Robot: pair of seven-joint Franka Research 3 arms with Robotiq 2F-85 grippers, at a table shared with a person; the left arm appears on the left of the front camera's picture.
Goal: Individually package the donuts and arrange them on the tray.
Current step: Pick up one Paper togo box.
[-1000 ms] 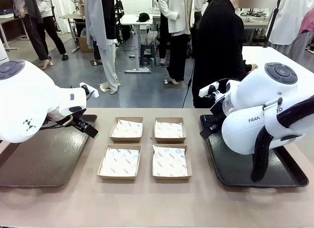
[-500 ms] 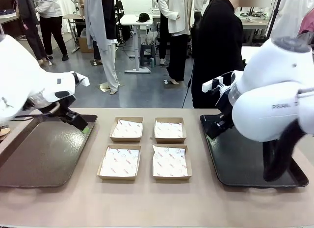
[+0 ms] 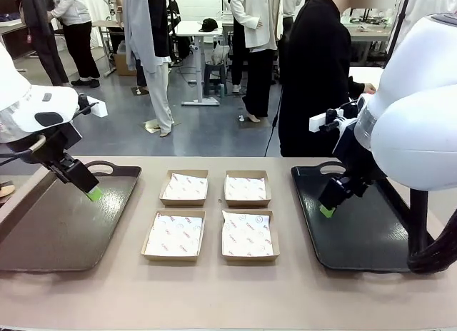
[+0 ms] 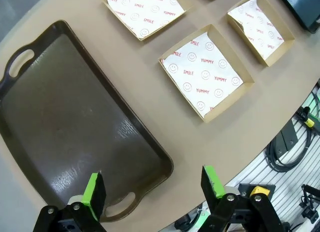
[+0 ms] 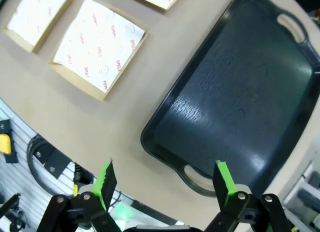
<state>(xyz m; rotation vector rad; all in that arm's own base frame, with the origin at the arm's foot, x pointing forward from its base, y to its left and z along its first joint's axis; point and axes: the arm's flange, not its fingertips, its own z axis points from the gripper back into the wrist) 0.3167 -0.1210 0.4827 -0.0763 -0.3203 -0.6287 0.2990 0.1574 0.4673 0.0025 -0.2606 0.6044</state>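
Front view: left hand [image 3: 89, 191] over brown tray [image 3: 64, 238], right hand [image 3: 328, 208] over black tray [image 3: 364, 238], both spread wide, holding nothing. Four boxes [image 3: 174, 235] hold paper liners alone; donuts' whereabouts cannot tell. Judging so, packaging and arranging all left.

Red capitals reading "SMILE" and "YUMMY", set among small smiley faces, repeat across the white paper liner [image 4: 202, 72] of a brown cardboard box [image 4: 231, 102] on the table [image 4: 135, 67]; neighbouring boxes' liners carry the same print.
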